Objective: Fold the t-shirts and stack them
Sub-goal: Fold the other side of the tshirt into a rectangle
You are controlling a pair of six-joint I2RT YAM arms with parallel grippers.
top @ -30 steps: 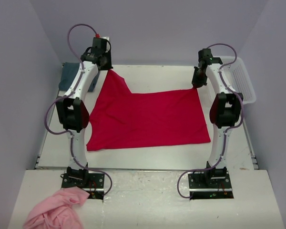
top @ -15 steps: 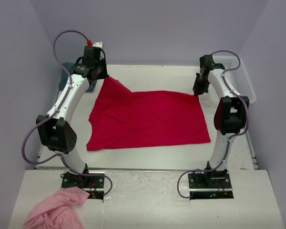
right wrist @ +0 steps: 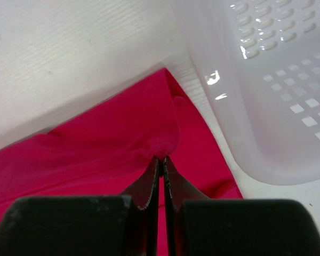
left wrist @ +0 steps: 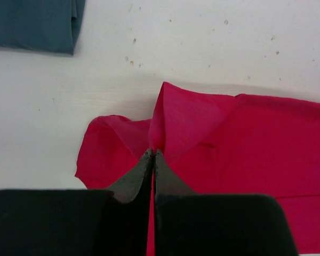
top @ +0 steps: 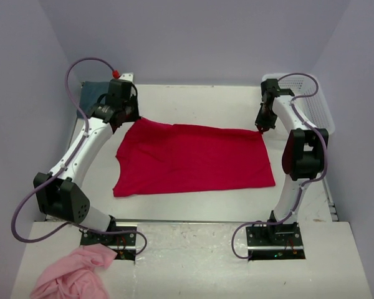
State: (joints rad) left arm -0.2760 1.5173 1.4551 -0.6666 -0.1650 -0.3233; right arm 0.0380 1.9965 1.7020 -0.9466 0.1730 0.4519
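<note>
Left tool (left wrist: 152, 154) and right tool (right wrist: 161, 159) pinch the red shirt (top: 193, 159); its far edge is now raised and straighter, so we fold next.

Red shirt (top: 193, 159): no print or label can be read.
Blue-green shirt (left wrist: 32, 24): nothing readable.
Basket (right wrist: 266, 106): no readable marking.
Table (top: 193, 103): no writing.

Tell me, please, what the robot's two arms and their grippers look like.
Both the left arm and the right arm have slim white links joined by bulky black joint housings, and each is trailed by a looping greyish-purple cable. The left wrist carries a small red cap. The left gripper and right gripper have dark, tapering fingers; the right's inner edges look finely toothed.
</note>
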